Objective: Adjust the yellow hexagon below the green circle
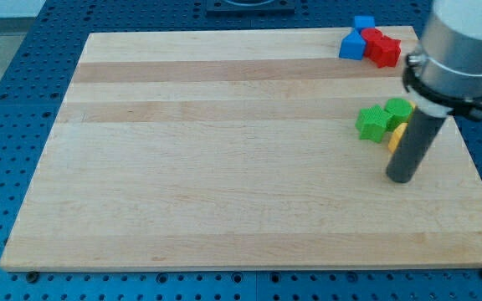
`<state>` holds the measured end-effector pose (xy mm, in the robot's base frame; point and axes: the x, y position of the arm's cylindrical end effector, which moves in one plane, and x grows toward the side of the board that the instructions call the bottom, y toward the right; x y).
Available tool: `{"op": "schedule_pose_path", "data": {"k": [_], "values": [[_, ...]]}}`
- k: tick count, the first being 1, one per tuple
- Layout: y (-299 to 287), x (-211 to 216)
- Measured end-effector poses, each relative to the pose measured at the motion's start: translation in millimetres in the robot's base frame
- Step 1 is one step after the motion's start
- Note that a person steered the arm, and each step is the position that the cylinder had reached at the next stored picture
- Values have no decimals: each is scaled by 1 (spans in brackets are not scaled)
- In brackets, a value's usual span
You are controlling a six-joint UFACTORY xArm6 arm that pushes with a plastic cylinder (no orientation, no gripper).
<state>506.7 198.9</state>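
Observation:
A yellow block (pixel 397 135), its shape mostly hidden by my rod, lies at the view's right, just below and touching the green pieces. A green round block (pixel 398 109) sits above it, with a green star-like block (pixel 372 122) touching on its left. My rod comes down from the upper right, and my tip (pixel 401 177) rests on the board just below the yellow block.
At the top right corner a blue block (pixel 363 23) and a blue triangular block (pixel 352 47) sit beside two red blocks (pixel 381 47). The wooden board (pixel 224 167) lies on a blue perforated table; its right edge is near my tip.

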Motion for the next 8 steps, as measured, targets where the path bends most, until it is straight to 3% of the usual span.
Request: {"op": "schedule_pose_path", "data": {"k": [8], "values": [[5,-19]]}}
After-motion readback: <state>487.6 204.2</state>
